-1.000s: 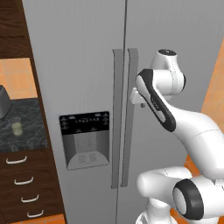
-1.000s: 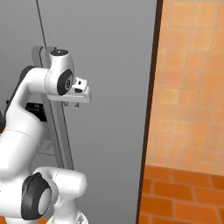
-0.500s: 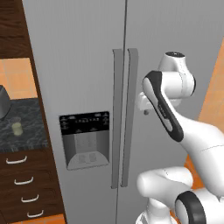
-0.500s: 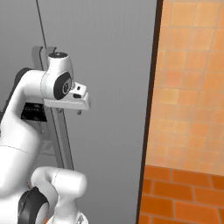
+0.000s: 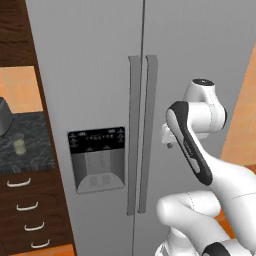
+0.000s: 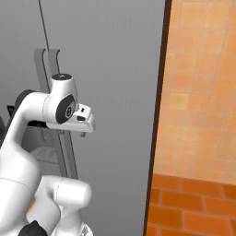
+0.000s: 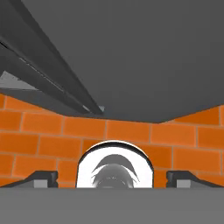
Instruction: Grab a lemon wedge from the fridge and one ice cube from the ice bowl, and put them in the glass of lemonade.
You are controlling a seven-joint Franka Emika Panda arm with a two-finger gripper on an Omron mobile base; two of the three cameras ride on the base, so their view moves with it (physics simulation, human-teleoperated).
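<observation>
The fridge (image 5: 100, 75) runs past the top and bottom edges in both base views, its doors closed, so the inside is hidden. The end effector (image 6: 83, 133) is mostly behind the wrist (jaw spread cannot be told). At the bench's (image 5: 30, 155) left edge, a dark object (image 5: 4, 116) is cut off.

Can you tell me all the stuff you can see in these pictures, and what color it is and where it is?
fridge: one, grey, two doors shut, straight ahead of the robot
fridge handles: two, grey, long, upright at the door seam
dispenser panel: one, black, on the left door
glass of lemonade: one, clear with pale yellow-green liquid, on the counter left of the fridge
counter: one, dark speckled
drawers: wooden, white handles, under the counter
tiled wall: orange, right of the fridge
brick floor: orange
gripper: one, dark fingertips set wide apart, near the right door
</observation>
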